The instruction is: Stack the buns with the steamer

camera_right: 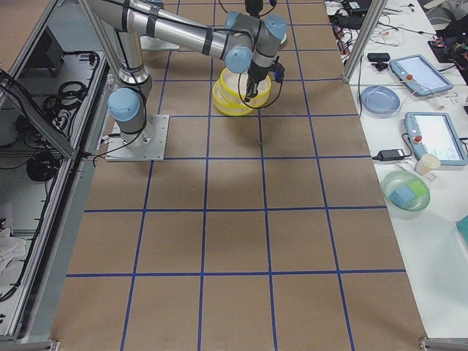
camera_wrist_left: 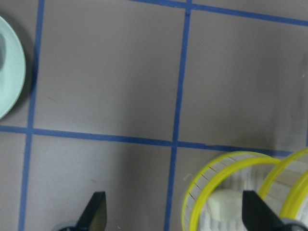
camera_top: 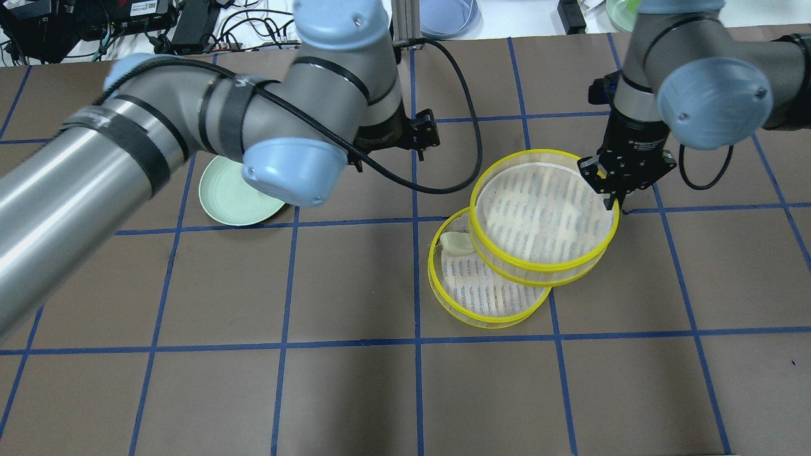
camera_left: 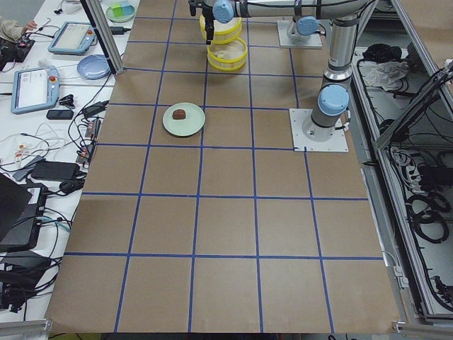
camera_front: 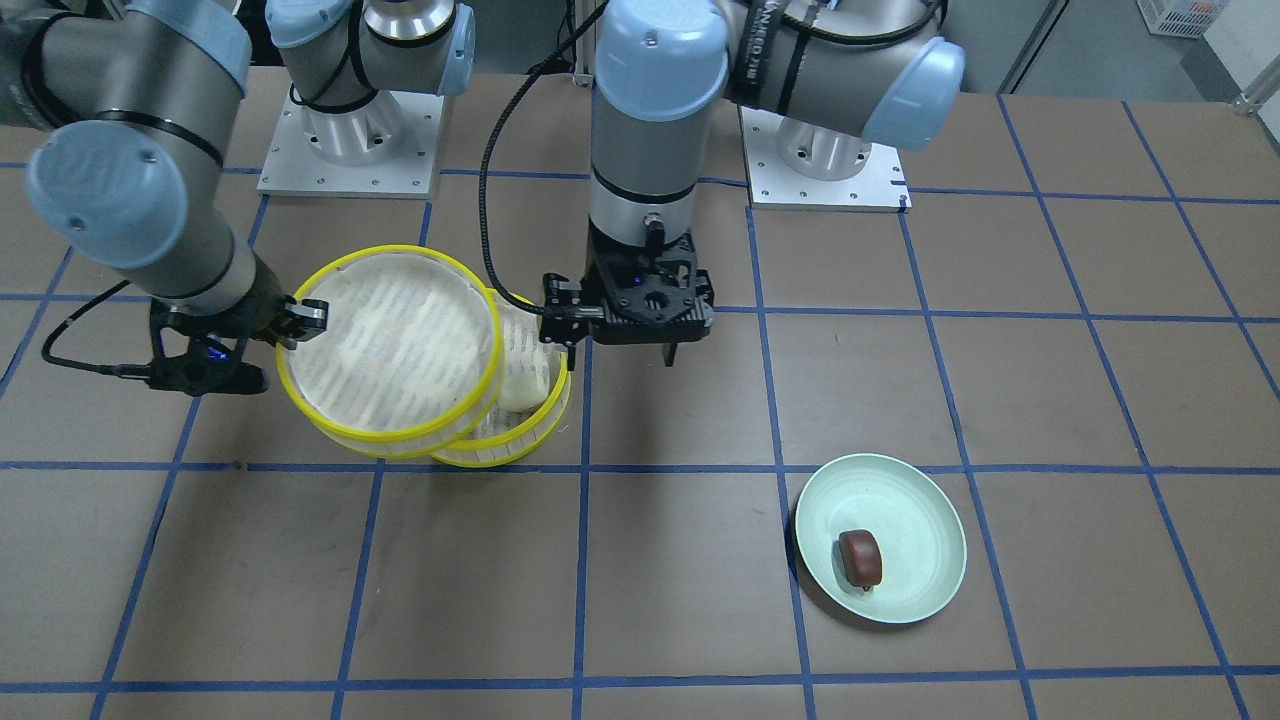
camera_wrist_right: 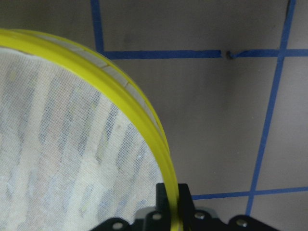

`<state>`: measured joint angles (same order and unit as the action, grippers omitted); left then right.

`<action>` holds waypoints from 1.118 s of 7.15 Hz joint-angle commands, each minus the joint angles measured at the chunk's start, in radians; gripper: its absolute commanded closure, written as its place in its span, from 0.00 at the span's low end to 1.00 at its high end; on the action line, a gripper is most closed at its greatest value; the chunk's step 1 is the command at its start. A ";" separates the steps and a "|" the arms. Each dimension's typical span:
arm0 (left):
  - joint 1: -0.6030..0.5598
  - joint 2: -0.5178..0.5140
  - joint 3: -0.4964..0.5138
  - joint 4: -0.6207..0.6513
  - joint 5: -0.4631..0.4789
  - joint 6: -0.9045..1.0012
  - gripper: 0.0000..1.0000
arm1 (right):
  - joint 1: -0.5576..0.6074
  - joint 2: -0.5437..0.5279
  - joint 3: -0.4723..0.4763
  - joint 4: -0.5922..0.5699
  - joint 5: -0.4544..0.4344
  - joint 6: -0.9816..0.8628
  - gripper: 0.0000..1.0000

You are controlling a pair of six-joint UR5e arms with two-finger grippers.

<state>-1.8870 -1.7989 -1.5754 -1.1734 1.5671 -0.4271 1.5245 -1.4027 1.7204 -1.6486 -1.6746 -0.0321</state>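
A cream-white bun [camera_front: 522,385] lies in the lower yellow-rimmed steamer tray [camera_front: 500,445] on the table. My right gripper [camera_front: 290,325] is shut on the rim of a second steamer tray [camera_front: 390,340]. It holds this tray raised and overlapping the lower one, with most of the bun uncovered. In the right wrist view the fingers [camera_wrist_right: 185,199] clamp the yellow rim [camera_wrist_right: 144,115]. My left gripper [camera_wrist_left: 175,216] is open and empty, hovering beside the lower tray [camera_wrist_left: 202,178] and the bun [camera_wrist_left: 224,204]. The dark reddish-brown bun [camera_front: 860,558] lies on the pale green plate [camera_front: 900,500].
The two arm bases [camera_front: 350,150] [camera_front: 820,160] stand at the table's robot side. The left arm's cable [camera_front: 495,200] hangs near the trays. A side bench with tablets and a blue dish [camera_left: 92,67] runs along the operators' side.
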 commanded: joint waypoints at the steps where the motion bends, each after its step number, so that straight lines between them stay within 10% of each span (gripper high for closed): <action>1: 0.202 0.024 0.014 -0.049 -0.037 0.172 0.00 | 0.075 0.011 0.065 -0.078 0.007 0.006 1.00; 8: 0.454 -0.175 -0.054 0.180 -0.108 0.502 0.00 | 0.092 0.008 0.149 -0.231 0.033 -0.103 1.00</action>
<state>-1.4405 -1.9347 -1.6291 -1.0556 1.4593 0.0605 1.6152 -1.3979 1.8675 -1.8765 -1.6411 -0.1341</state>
